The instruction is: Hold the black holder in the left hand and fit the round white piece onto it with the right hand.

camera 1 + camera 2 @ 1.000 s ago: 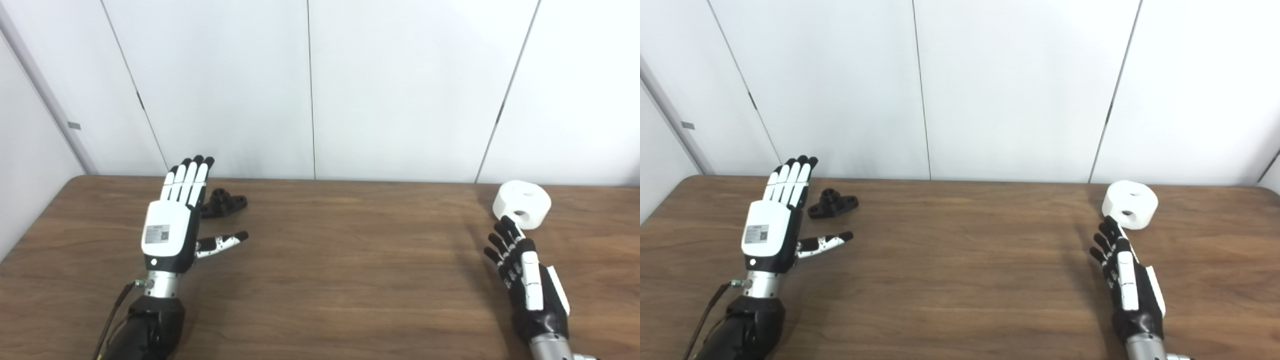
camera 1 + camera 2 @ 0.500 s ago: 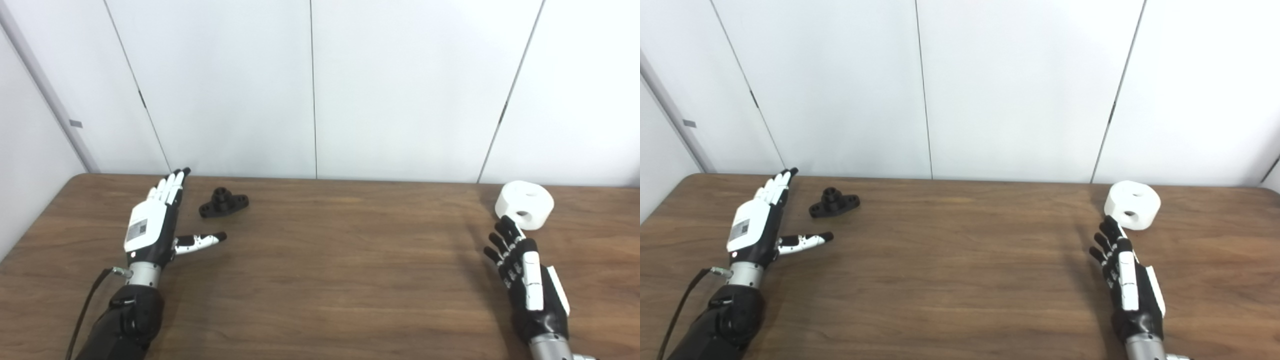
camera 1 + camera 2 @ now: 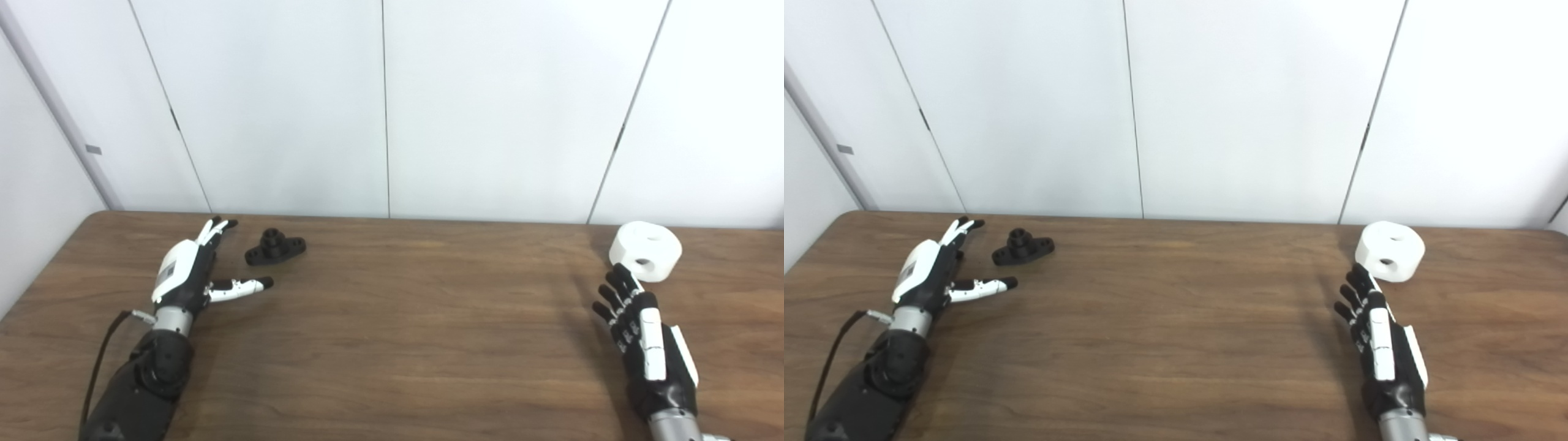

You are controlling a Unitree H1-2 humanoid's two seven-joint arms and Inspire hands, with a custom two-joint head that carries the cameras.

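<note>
Left eye view first: a brown wood-grain worktop (image 3: pixel 392 343) is seen against plain white wall panels (image 3: pixel 490 104). The black holder (image 3: pixel 275 246) is sat flat on the far left of the worktop, with its little round collar sticking up in the middle. Just to the left of it, the left hand (image 3: pixel 184 278) is laid low over the surface, fingers (image 3: pixel 211 231) stretched out straight towards the far edge and the thumb poked out to the right, so it's spread wide with nothing gripped. The holder isn't touched by it; a strip of bare wood is visible between the two. Over on the far right, the round white piece (image 3: pixel 646 250) is resting on the worktop, with a hole in its near side wall.

Right eye view, same setup from slightly over: the right hand (image 3: pixel 1381 352) is held edge-on near the right side, fingers loosely apart and pointed up at the white piece, nothing held. The topmost fingertip is lined up right at the near edge of the piece; whether it's actually touching can't be told from here. The two hands are kept well apart, and the middle stretch of worktop is left between them.
</note>
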